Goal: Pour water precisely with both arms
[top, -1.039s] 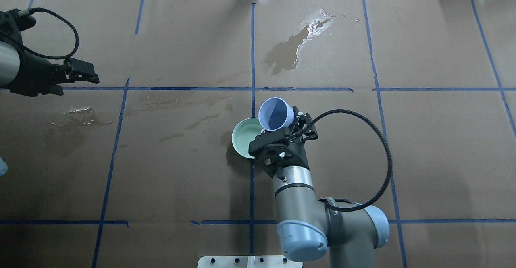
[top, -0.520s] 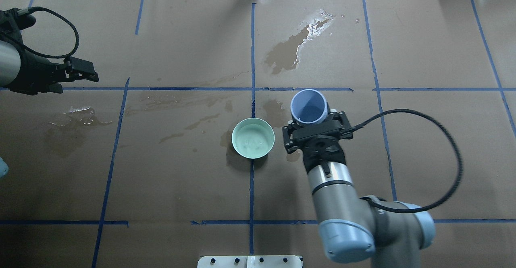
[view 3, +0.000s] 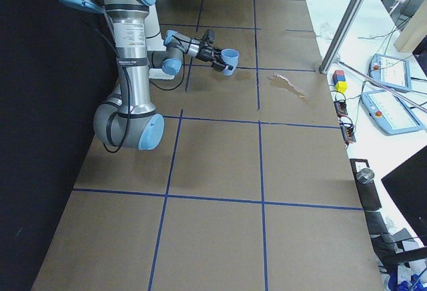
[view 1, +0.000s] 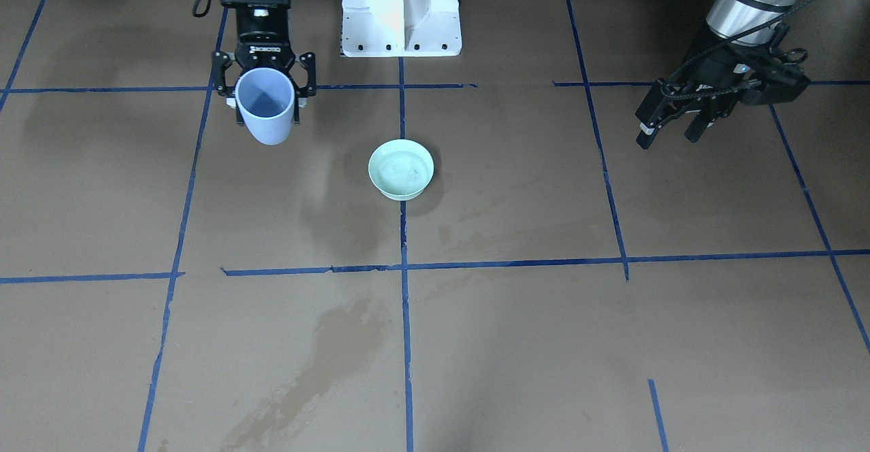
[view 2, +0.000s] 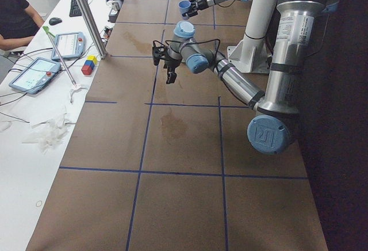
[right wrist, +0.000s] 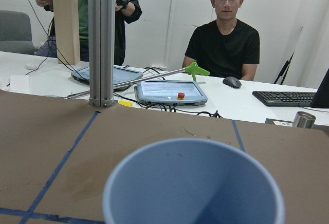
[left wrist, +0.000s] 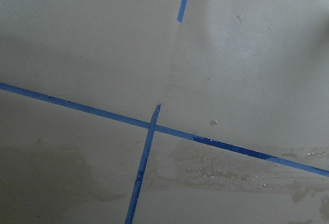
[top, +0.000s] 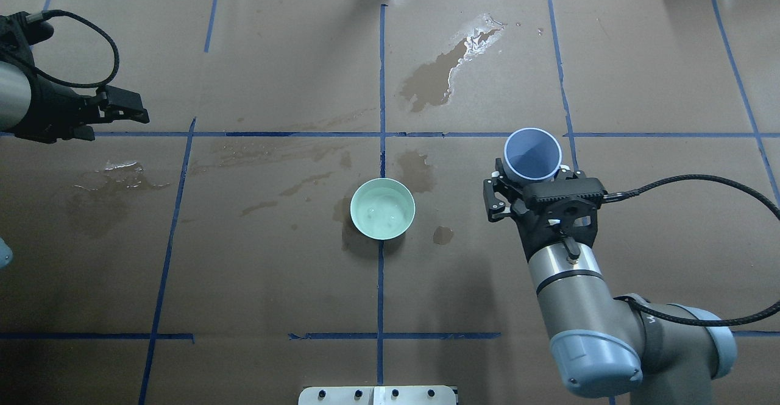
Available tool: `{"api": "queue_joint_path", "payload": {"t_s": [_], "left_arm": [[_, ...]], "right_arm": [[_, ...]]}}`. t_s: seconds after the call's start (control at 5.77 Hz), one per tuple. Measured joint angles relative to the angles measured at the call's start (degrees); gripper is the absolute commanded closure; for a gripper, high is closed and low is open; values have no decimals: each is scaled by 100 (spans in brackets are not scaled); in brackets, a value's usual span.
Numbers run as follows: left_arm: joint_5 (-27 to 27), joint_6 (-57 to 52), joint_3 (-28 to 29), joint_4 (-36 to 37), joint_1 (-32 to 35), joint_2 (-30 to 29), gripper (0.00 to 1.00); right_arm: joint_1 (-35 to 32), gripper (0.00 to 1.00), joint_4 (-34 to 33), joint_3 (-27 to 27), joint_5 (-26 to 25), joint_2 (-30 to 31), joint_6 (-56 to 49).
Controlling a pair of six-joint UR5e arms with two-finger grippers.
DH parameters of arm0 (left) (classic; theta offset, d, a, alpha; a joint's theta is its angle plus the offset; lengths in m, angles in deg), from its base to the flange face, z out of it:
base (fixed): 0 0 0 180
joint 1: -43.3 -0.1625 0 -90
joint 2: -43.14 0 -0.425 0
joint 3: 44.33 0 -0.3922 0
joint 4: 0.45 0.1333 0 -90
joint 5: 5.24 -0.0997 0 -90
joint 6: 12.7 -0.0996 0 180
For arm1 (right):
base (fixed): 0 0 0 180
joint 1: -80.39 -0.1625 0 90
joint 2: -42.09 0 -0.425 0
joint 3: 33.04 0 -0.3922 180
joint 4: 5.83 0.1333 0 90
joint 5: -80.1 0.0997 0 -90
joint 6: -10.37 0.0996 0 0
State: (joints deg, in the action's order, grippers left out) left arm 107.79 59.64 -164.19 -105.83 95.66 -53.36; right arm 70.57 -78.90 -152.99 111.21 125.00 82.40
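One blue cup point(top: 532, 154) stands upright, clamped in the right end effector point(top: 532, 175). The left end effector point(view 1: 667, 136) hangs with jaws spread

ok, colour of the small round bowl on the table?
Small round bowl is pale mint green; overhead exterior view shows it best.

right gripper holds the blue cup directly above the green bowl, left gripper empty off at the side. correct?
Not quite: the blue cup is not above the green bowl. It hangs clear of the bowl, off to the robot's right, as the overhead view shows. The rest stands: the right gripper holds the cup and the left gripper is empty off at the side.
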Motion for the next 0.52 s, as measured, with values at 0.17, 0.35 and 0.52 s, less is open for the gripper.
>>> {"api": "queue_joint_path", "payload": {"t_s": [0.17, 0.35, 0.52], "left_arm": [[0, 0, -2, 0, 1, -3, 0], [0, 0, -2, 0, 2, -6, 0], [2, 0, -2, 0, 2, -6, 0]], "right_arm": [[-7, 100, 282, 7, 3, 341, 251], [-10, 100, 998, 92, 10, 833, 319], [-15, 100, 1933, 298, 13, 1349, 229]]}}
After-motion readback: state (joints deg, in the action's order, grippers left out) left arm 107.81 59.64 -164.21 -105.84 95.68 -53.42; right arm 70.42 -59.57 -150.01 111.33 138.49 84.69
